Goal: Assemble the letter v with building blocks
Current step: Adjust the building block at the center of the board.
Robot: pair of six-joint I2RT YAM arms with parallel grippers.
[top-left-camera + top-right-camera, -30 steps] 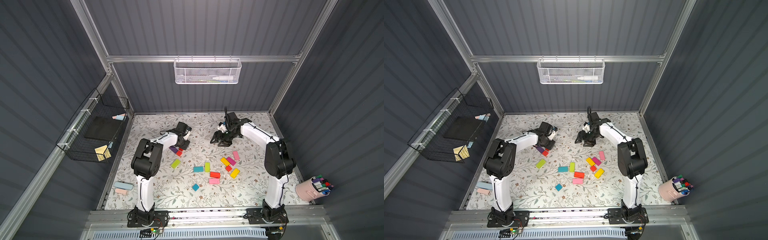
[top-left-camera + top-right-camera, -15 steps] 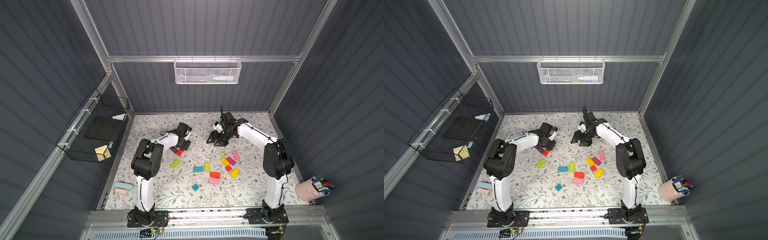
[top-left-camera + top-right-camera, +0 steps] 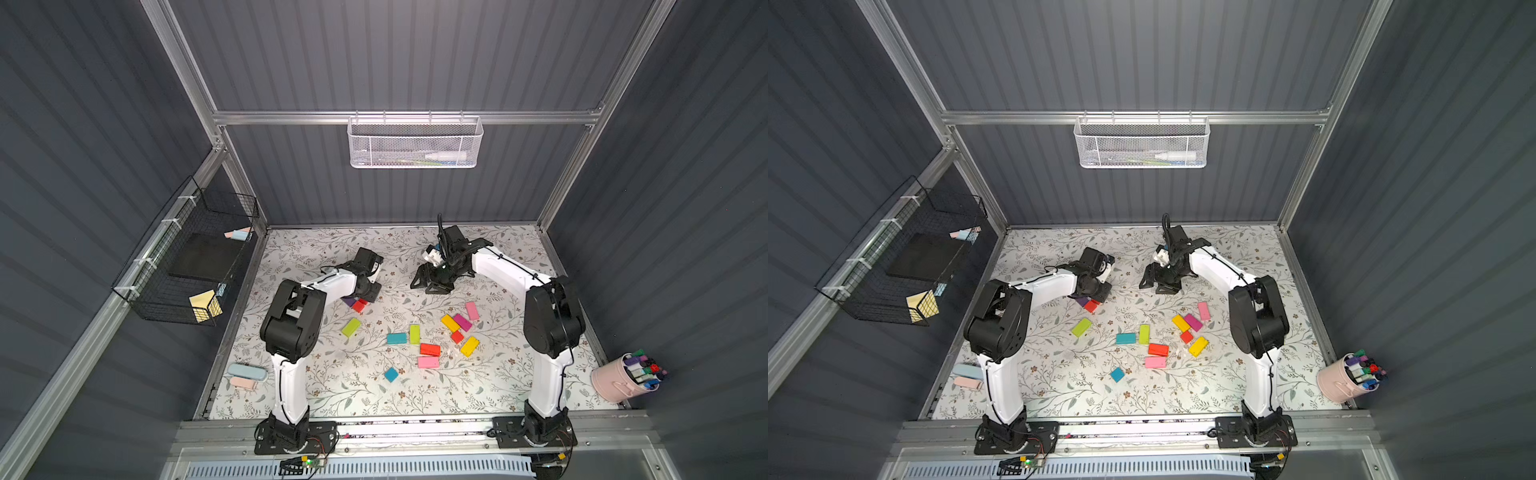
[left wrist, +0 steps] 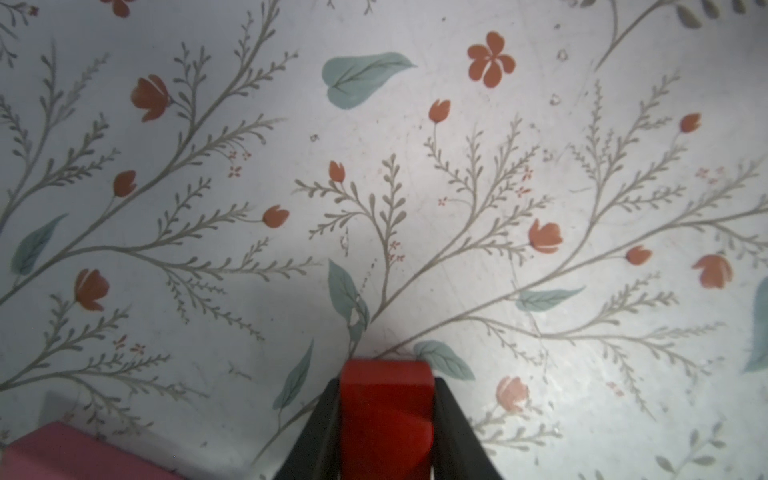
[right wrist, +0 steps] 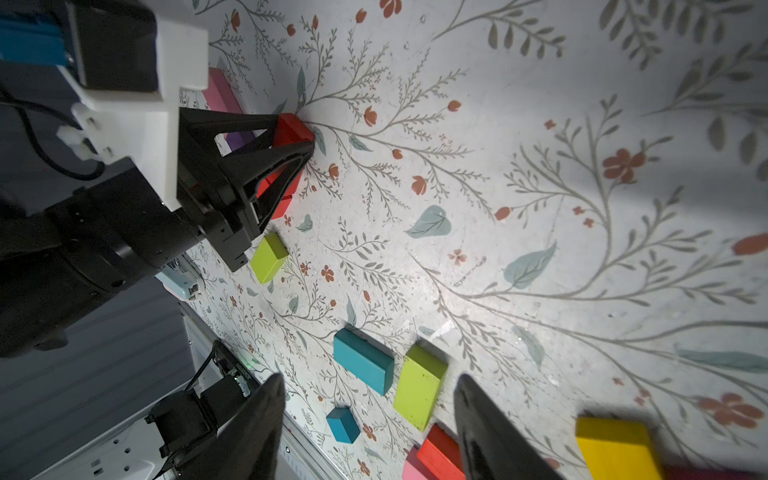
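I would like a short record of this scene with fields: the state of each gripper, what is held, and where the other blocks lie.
left gripper: shut on red block, low at the table
right gripper: open, empty, raised off the table
beside held block: purple block, pink block
loose blocks: lime, teal, yellow, magenta, pink, red, scattered mid-table
letter V: not yet recognisable

White mesh basket (image 3: 374,145), black wire basket (image 3: 158,299) w/ sticky pad (image 3: 203,305), pink marker cup (image 3: 611,384), pastel cases (image 3: 247,371).
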